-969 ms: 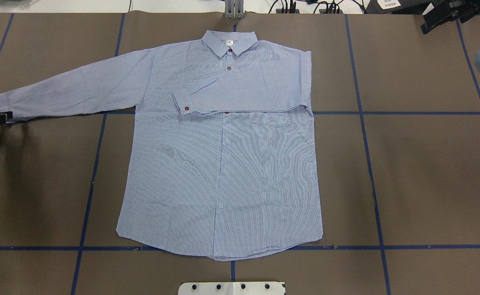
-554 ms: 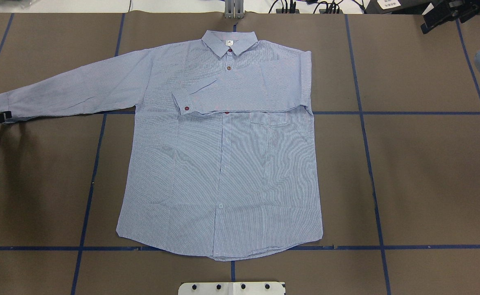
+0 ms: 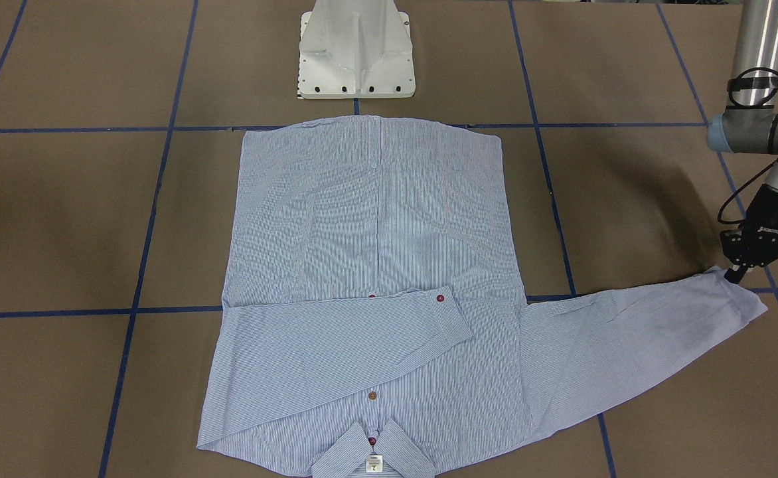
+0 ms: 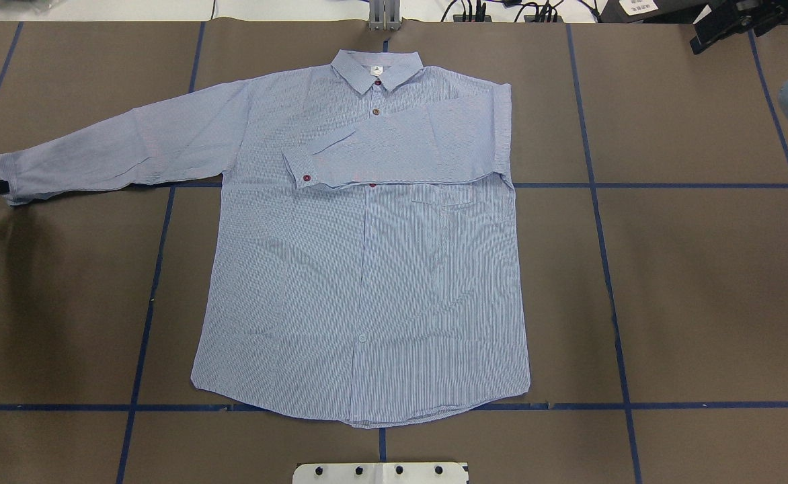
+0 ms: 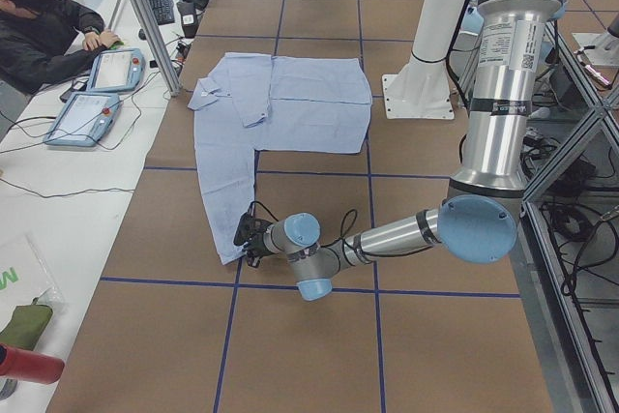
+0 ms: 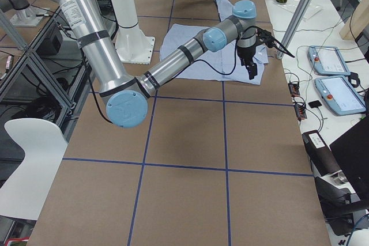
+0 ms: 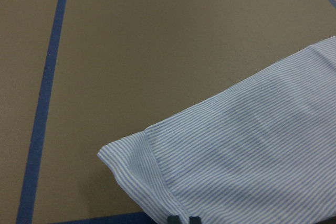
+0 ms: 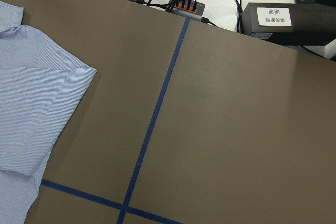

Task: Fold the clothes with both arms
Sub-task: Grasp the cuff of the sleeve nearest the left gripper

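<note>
At the far left of the desk (image 4: pixel 703 282) the left hand (image 3: pixel 735 274) seems clamped on the near corner of the cuff (image 7: pixel 136 174), its fingertips close together. To fold well, I think it should lift the outstretched sleeve (image 4: pixel 125 144) only a little and carry it right over the flat shirt (image 4: pixel 360 282), laying it by the sleeve already folded (image 4: pixel 401 144). The right hand (image 6: pixel 250 73) hovers far right; it is wide open and empty

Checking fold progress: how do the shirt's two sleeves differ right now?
The folded sleeve lies across the shirt's chest. The outstretched sleeve lies on the bare table, out to the side of the body. The left gripper is at the outstretched sleeve's cuff, while nothing touches the folded sleeve. Both lie flat and share the same striped fabric.
</note>
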`<state>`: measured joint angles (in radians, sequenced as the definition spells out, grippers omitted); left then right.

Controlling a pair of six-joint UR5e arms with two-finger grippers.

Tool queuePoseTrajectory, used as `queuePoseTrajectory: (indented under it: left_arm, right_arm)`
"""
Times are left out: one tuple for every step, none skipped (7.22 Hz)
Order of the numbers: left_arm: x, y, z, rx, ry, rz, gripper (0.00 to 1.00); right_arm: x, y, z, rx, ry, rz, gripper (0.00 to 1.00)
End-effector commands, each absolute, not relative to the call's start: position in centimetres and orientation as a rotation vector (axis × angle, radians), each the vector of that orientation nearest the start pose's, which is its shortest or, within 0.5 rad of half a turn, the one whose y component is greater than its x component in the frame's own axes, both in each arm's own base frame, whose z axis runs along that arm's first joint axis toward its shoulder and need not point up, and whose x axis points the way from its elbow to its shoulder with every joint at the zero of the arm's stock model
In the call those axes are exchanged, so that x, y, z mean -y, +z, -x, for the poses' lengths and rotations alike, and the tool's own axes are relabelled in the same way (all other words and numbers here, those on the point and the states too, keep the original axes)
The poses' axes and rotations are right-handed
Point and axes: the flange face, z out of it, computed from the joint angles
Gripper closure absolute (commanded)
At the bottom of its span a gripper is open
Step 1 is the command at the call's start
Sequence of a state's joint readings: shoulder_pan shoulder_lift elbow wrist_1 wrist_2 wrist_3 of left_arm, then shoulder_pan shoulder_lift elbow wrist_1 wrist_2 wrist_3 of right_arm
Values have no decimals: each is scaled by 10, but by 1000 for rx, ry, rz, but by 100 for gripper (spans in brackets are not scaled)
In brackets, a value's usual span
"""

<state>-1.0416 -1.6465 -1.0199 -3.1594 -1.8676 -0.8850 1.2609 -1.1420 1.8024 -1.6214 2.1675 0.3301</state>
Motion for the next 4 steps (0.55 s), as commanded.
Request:
queuePoseTrajectory:
  left_arm:
    - [494, 713, -168, -927, -143, -678, 100]
    - [498, 695, -172, -955, -125, -687, 100]
    - [502, 665, -181, -1029, -67, -678, 100]
    - [510, 637, -185, -1062, -47, -711, 100]
  right_arm:
    - [610, 318, 114, 736, -158, -378, 0]
    - [610, 318, 114, 736, -156, -377, 0]
    - [610, 320, 114, 735, -155, -375, 0]
    - [609, 320, 114, 735, -154, -374, 0]
